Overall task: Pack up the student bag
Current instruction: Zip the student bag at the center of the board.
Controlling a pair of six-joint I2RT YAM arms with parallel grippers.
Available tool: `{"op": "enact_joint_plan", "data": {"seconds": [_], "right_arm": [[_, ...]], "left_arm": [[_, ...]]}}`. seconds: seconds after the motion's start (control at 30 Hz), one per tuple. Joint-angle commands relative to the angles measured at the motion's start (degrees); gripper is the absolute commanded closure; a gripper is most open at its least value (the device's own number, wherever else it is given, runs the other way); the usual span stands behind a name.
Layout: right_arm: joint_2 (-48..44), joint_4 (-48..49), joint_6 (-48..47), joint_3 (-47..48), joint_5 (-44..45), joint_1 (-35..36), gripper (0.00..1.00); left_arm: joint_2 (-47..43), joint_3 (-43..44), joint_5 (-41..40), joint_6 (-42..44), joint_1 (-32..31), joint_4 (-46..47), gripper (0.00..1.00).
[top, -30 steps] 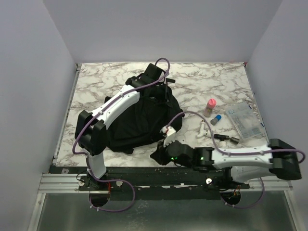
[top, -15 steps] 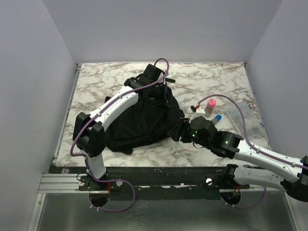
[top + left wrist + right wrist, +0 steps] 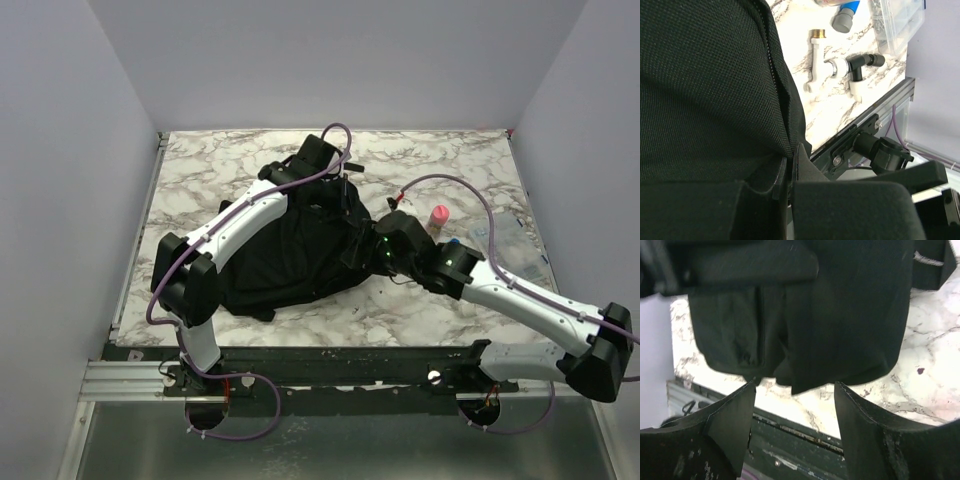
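The student bag (image 3: 285,250), a large black fabric backpack, lies in the middle of the marble table. My left gripper (image 3: 340,190) reaches over its far right side. It is shut on a fold of the bag's fabric beside the zipper (image 3: 774,65), and the pinch shows close up in the left wrist view (image 3: 788,167). My right gripper (image 3: 362,254) hovers at the bag's right edge. Its jaws stand open with nothing between them (image 3: 795,395), and the bag's fabric (image 3: 840,315) hangs just beyond the fingertips (image 3: 742,405).
Right of the bag lie a pink bottle (image 3: 438,216), a blue-capped piece (image 3: 452,243) and a clear plastic box (image 3: 510,240). White pipe fittings (image 3: 816,65) and a black fitting (image 3: 862,62) lie near the table's front edge (image 3: 330,345).
My right arm has swung from the table's front edge up to the bag's right side, and its jaws have opened. The bag's near right corner lies about as it did before. The left arm has stayed put.
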Motion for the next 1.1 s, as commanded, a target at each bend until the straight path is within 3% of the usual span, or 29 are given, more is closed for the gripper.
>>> {"op": "enact_joint_plan", "data": {"seconds": [0.0,0.13,0.23,0.33,0.5,0.6,0.7,0.83,1.07], "right_arm": [[6.47,-6.25,2.50,5.24,4.39,-1.22,0.31],[10.23,-4.87,4.09,5.50,5.84,-1.92,0.33],[10.64,-3.10,5.51,3.74,6.96,-2.53,0.44],[8.13,0.72,5.76,0.61,6.23,-2.80,0.65],[2.70,7.72,4.33,-5.31,4.34,-3.52,0.98],[0.97,10.24,1.97,-6.46,2.73,-3.86,1.00],[-0.66,13.82,-0.58,-8.11,0.02,-3.95,1.00],[-2.64,16.87,-1.70,-10.27,-1.47,-4.04,1.00],[-3.29,18.63,-2.52,-10.74,-4.54,-4.12,1.00]], "left_arm": [[-4.21,-0.14,5.94,-0.38,-0.62,4.21,1.00],[-4.15,-0.75,7.08,0.27,-1.05,4.42,1.00],[-4.45,-1.66,8.32,1.14,-1.23,4.47,0.96],[-6.19,-3.72,7.92,2.71,-1.22,4.48,0.80],[-12.99,-10.76,5.76,6.38,-0.43,4.61,0.45],[-19.16,-16.16,3.35,8.46,-0.09,4.94,0.35],[-24.09,-21.35,5.59,11.46,-0.01,6.83,0.31],[-24.31,-25.14,10.54,12.63,-0.24,7.42,0.33],[-20.95,-25.21,7.48,16.24,-0.78,7.23,0.31]]}}
